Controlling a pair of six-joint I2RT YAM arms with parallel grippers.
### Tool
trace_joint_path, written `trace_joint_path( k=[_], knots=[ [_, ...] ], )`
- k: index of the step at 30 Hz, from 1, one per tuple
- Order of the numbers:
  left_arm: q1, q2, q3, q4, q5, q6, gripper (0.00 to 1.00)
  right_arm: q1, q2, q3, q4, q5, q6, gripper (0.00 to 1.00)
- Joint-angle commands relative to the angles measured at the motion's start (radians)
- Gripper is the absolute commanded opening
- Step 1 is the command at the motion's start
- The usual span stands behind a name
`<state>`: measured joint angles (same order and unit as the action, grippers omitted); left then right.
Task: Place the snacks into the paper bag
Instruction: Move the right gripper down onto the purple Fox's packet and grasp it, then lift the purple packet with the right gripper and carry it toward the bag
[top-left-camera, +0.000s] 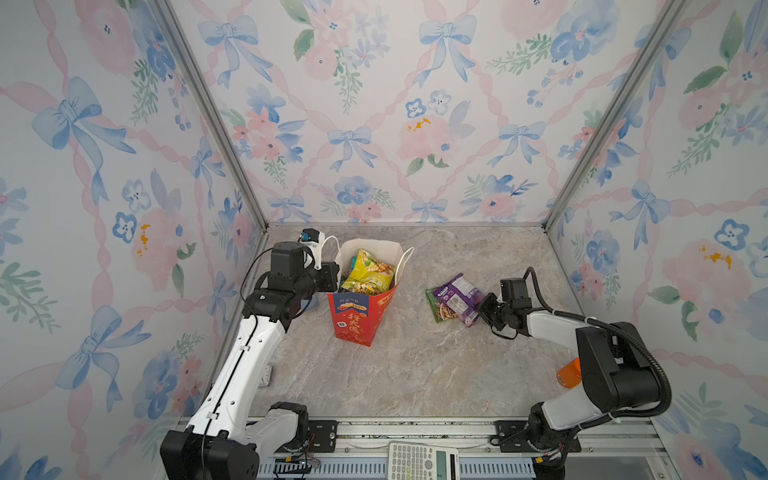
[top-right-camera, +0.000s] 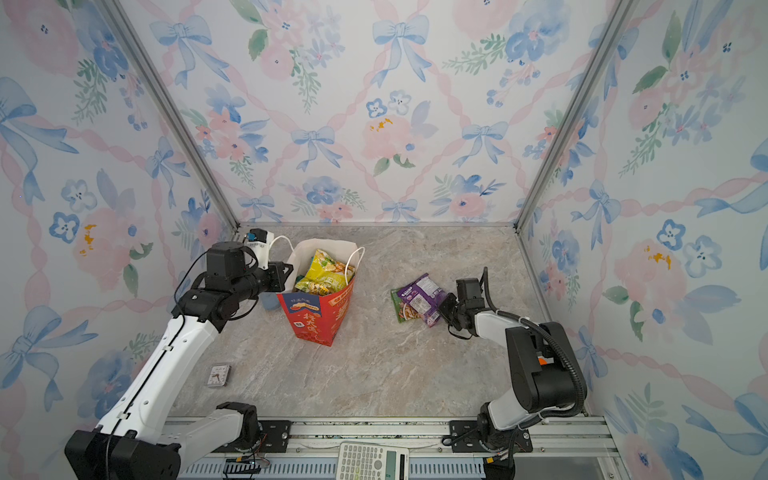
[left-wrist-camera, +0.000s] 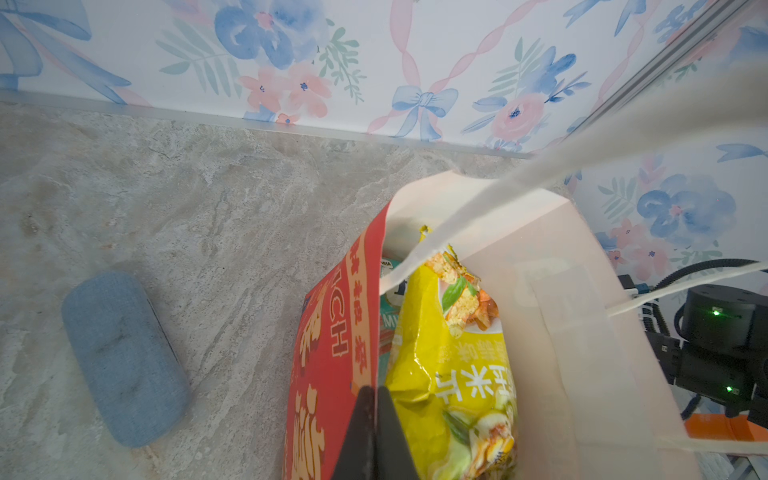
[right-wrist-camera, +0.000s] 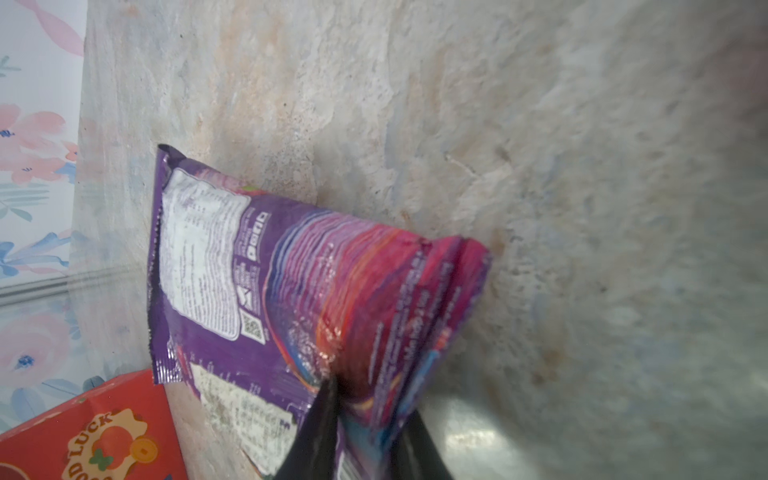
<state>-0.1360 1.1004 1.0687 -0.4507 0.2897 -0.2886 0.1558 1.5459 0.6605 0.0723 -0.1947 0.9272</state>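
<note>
Marble tabletop (top-left-camera: 415, 374): my right gripper (right-wrist-camera: 370, 409) pinches the purple packet (top-left-camera: 459, 297), left gripper (left-wrist-camera: 376, 399) clamps the paper bag (top-left-camera: 353, 320) rim; glossy film may slip free.

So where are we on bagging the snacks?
Done: a yellow packet and a teal packet sit in the paper bag. In hand: the left gripper pinches the bag's rim; the right gripper is closed on the purple packet. Left: that one and the green packet partly under it.

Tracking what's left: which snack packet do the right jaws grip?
The purple packet, pinched by the right gripper. The green packet lies partly under it; the yellow packet is in the paper bag.
</note>
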Motion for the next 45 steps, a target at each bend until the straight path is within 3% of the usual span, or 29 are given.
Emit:
trace_joint_path(
  k=[1, 7, 15, 22, 31, 45],
  knots=[
    [0.009, -0.022, 0.035, 0.073, 0.024, 0.009, 0.0, -0.004, -0.047, 0.027, -0.085, 0.039, -0.033, 0.1],
    [0.009, -0.021, 0.032, 0.073, 0.026, 0.009, 0.0, 0.017, -0.164, 0.084, -0.218, 0.1, -0.092, 0.0],
    [0.009, -0.023, 0.031, 0.074, 0.031, 0.009, 0.0, 0.072, -0.301, 0.21, -0.344, 0.142, -0.147, 0.0],
    [0.009, -0.023, 0.029, 0.074, 0.035, 0.006, 0.0, 0.158, -0.341, 0.44, -0.457, 0.186, -0.225, 0.0],
    [0.009, -0.022, 0.028, 0.074, 0.042, 0.004, 0.0, 0.263, -0.249, 0.758, -0.503, 0.201, -0.341, 0.0],
    [0.009, -0.022, 0.028, 0.073, 0.058, 0.005, 0.0, 0.389, 0.075, 1.296, -0.675, 0.062, -0.599, 0.0]
  ],
)
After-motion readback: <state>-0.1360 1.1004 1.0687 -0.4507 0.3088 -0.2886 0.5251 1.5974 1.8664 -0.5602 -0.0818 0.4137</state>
